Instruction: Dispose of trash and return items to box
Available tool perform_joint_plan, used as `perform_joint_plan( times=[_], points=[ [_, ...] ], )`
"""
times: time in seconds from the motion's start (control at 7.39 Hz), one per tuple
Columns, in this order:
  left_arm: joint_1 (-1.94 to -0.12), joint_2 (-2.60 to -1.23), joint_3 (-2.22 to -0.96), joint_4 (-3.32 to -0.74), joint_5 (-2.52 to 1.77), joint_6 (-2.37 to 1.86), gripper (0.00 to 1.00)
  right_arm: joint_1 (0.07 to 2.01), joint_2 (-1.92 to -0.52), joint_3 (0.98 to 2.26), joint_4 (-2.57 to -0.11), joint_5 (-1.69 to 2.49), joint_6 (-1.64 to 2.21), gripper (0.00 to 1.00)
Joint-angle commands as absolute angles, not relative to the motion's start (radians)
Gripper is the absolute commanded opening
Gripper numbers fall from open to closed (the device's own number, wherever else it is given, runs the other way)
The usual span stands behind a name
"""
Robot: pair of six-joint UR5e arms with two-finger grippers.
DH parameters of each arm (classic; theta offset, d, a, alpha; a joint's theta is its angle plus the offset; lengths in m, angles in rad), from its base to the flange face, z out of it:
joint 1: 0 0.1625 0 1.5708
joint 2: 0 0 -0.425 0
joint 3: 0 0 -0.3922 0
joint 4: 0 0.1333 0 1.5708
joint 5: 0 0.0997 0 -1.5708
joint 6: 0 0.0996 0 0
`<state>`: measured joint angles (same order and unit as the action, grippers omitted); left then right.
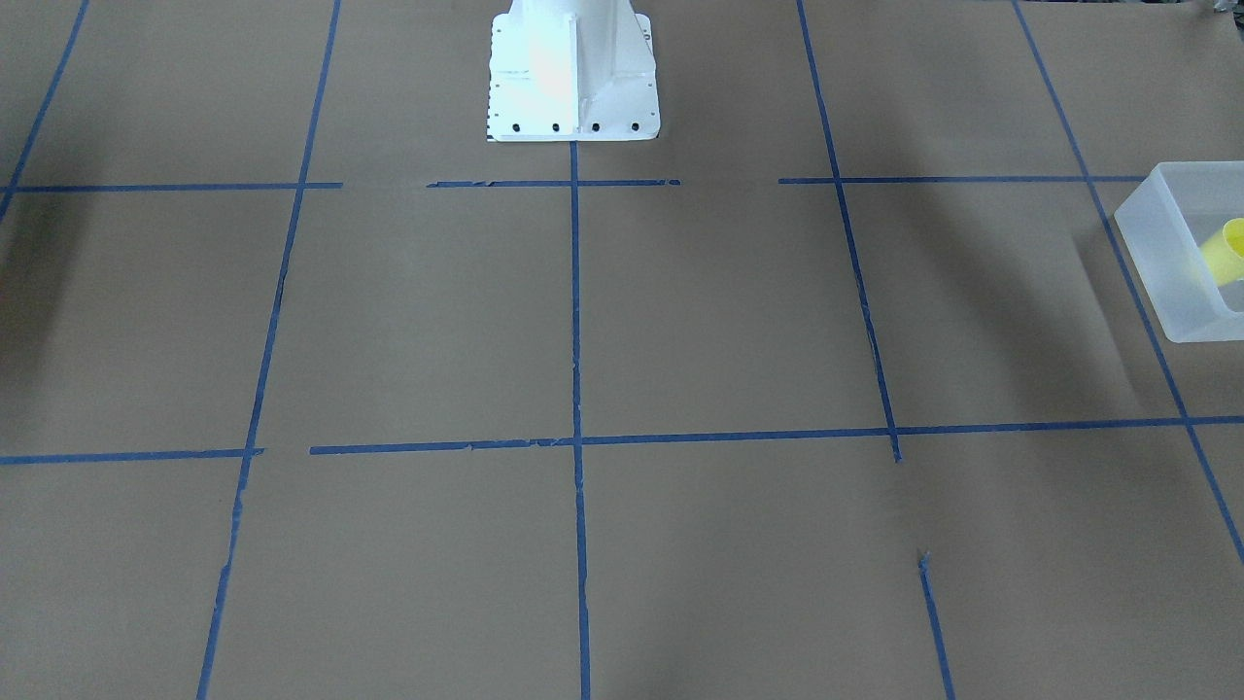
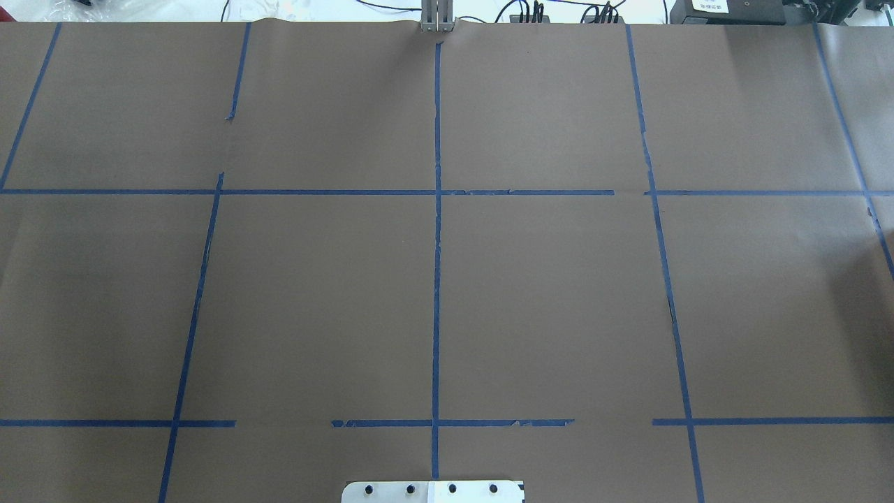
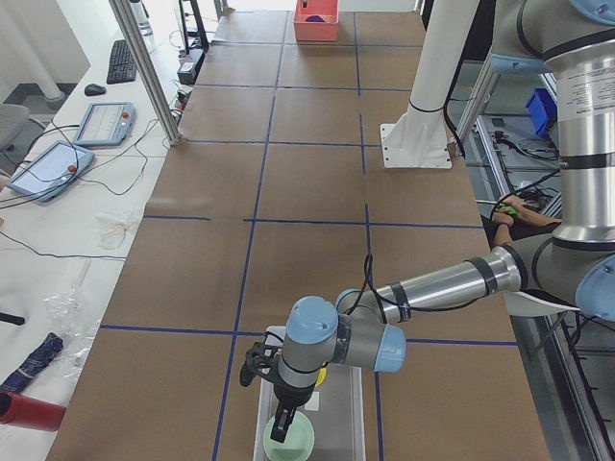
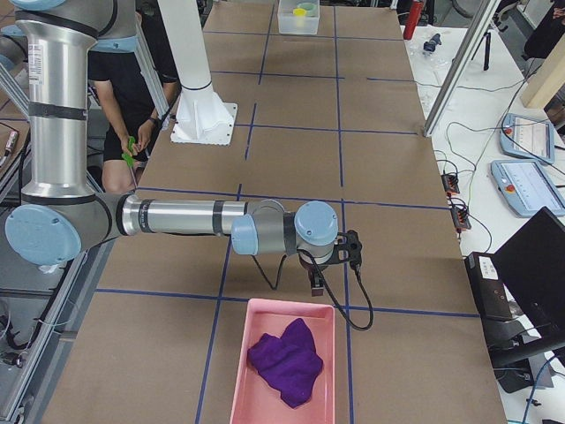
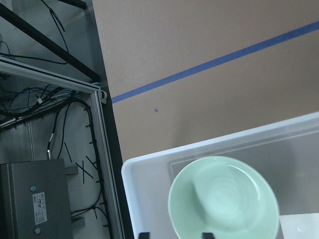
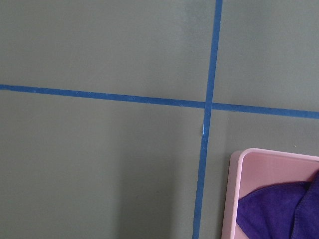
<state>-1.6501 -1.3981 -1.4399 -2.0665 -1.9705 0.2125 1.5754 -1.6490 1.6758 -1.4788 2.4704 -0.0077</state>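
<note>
The pale mint-green bowl (image 5: 224, 199) lies inside the frosted-white box (image 5: 149, 167). My left gripper (image 5: 175, 235) hangs right over it. Its two fingertips (image 5: 144, 235) show apart at the bottom edge, one on each side of the bowl's near rim, so it looks open. In the left exterior view the left gripper (image 3: 282, 427) points down onto the bowl (image 3: 296, 442) in the box (image 3: 357, 413). The yellow cup (image 1: 1226, 251) lies in the box (image 1: 1157, 255) at the table's edge. My right gripper (image 4: 316, 281) hovers by a pink tray; I cannot tell whether it is open or shut.
A pink tray (image 4: 240, 371) holds a purple cloth (image 4: 284, 360) at the table's other end; its corner shows in the right wrist view (image 6: 234, 169). The white robot base (image 1: 573, 73) stands midway along the table's long edge. A metal frame and cables (image 5: 60, 139) lie just past the table edge beside the box.
</note>
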Motion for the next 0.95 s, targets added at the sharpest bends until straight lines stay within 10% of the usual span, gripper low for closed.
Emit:
perform_joint_plan(
  times=[0.0, 0.81],
  points=[
    [-1.649, -1.408, -1.492, -2.062, -2.0, 0.209, 1.0, 1.575, -1.649, 1.678, -1.479, 2.471, -0.008, 1.0],
    [-1.578, -1.44, -1.721, -1.805, -2.273, -0.149, 1.0, 1.575, -1.644, 1.674, -1.479, 2.47, -0.006, 1.0]
  ],
)
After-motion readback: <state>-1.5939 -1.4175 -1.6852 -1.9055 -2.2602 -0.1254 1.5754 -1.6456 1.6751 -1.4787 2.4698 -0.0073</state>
